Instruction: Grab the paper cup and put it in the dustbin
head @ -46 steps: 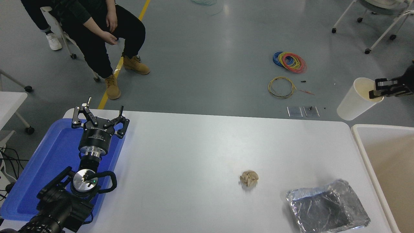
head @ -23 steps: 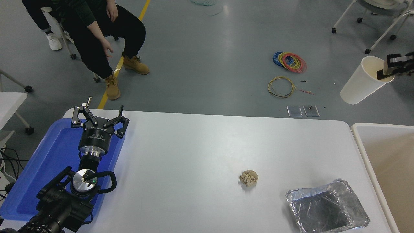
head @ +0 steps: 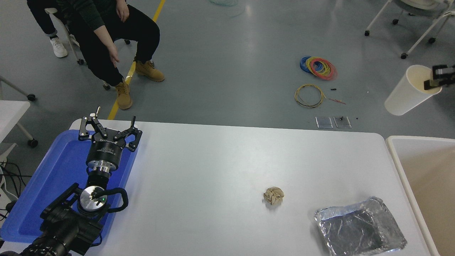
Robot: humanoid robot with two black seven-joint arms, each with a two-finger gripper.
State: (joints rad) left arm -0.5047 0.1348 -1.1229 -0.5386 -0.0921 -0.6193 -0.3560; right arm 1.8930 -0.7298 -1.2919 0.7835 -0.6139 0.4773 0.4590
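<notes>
Your right gripper (head: 438, 79) clamps the rim of the paper cup (head: 408, 91), holding it tilted in the air beyond the table's far right corner, not yet above the dustbin (head: 395, 156). Your left gripper (head: 110, 131) sits parked over the blue tray (head: 57, 170), jaws spread wide.

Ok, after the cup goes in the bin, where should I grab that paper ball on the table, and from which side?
Take the paper ball across its middle, coming straight down from above. It is a small, roughly round crumple lying low on the table, so it offers no rim or handle. It lies apart from the foil tray, which probably leaves room for fingers on both sides. The right gripper holds the cup now.
</notes>
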